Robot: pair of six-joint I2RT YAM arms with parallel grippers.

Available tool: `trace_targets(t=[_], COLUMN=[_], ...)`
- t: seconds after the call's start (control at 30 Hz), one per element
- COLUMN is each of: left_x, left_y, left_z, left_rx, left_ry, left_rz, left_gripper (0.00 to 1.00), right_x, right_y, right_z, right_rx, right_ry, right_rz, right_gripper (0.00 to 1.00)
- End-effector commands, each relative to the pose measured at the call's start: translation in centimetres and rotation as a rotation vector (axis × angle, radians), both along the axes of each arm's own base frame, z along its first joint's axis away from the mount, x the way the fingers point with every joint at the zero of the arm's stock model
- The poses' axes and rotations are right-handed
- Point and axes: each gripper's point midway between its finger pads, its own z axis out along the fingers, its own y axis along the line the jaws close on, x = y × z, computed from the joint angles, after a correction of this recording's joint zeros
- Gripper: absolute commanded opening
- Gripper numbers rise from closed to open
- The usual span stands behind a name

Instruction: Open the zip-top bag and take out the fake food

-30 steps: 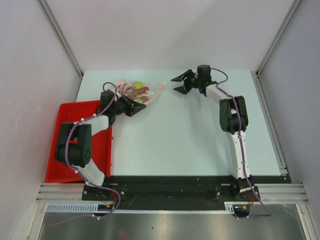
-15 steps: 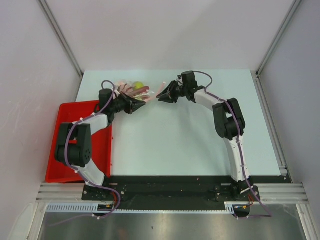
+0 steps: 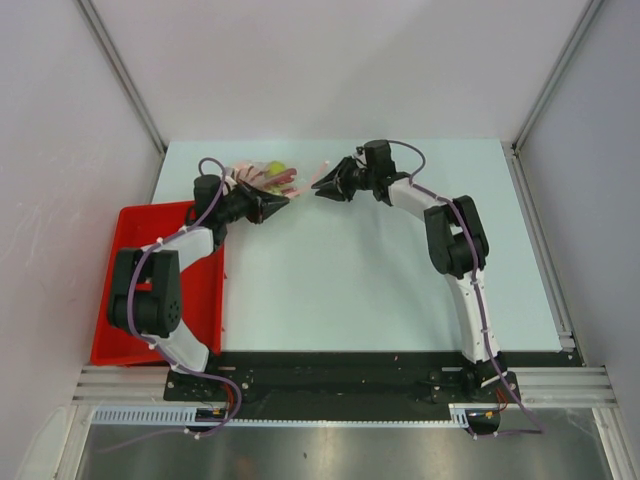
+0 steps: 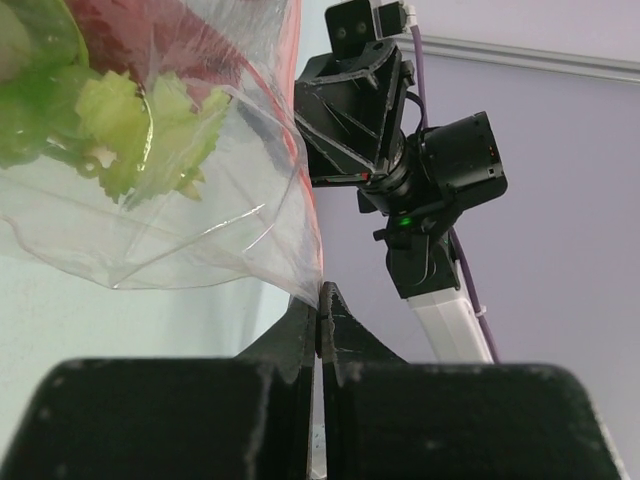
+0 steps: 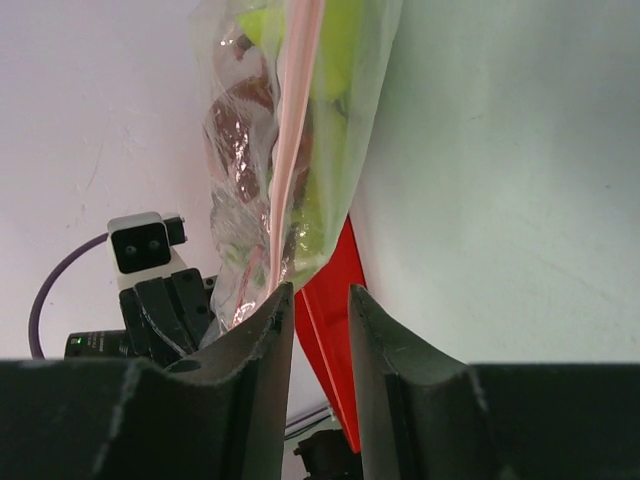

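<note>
The zip-top bag (image 3: 262, 178) hangs at the far left of the table, held up by my left gripper (image 3: 276, 203), which is shut on a corner of its clear plastic (image 4: 290, 250). Inside it I see green leaves (image 4: 130, 130), a red lobster (image 4: 170, 30) and a yellow-green pear (image 3: 276, 169). My right gripper (image 3: 321, 187) is open, with its tips right at the end of the pink zip strip (image 5: 290, 150). The strip runs down to the left fingertip (image 5: 272, 300). Nothing lies between the jaws.
The red tray (image 3: 130, 290) lies at the table's left edge beside the left arm and also shows in the right wrist view (image 5: 335, 330). The two grippers face each other closely across the bag. White walls enclose the back and sides.
My right gripper has swung left from the far middle of the table to the bag's zip end. My left gripper has risen slightly with the bag.
</note>
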Motion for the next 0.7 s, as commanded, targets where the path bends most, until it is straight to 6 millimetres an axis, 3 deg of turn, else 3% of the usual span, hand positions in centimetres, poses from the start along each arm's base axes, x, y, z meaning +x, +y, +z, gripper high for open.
trace_targets(t=[0.0,0.13,0.27,0.37,0.4,0.5,0.63,0.67], left_x=[-0.4,-1.0,-1.6,-1.9,-1.9,-1.7,-0.5,-0.1], left_y=[-0.1,-0.1,0.2,0.5,0.4,0.8,0.8,0.2], left_z=[4.9,4.5,2.8,2.1,2.3,2.7,4.6,5.3], left_rx=[-0.032,-0.014,0.058,0.216,0.269,0.509,0.711,0.747], left_ry=[-0.144,-0.136,-0.109,-0.124,-0.149,-0.204,-0.330,-0.347], left_rz=[-0.029,-0.034,-0.051,-0.083,-0.101,-0.162,-0.218,-0.235], left_gripper=[0.00,0.00,0.00,0.22,0.37,0.50,0.55,0.72], right_x=[0.8,1.2,1.6,1.9,2.2,2.5,2.4,2.4], right_y=[1.7,2.4,3.4,4.1,4.2,4.6,4.5,4.5], right_z=[2.7,3.4,4.3,3.6,4.2,4.1,4.0,3.9], right_rx=[0.078,0.095,0.109,0.121,0.128,0.126,0.120,0.116], right_ry=[-0.054,-0.061,-0.082,-0.064,-0.071,-0.076,-0.077,-0.075], right_rz=[0.017,0.014,0.022,0.024,0.025,0.033,0.035,0.038], right_gripper=[0.33,0.34,0.36,0.38,0.39,0.39,0.40,0.40])
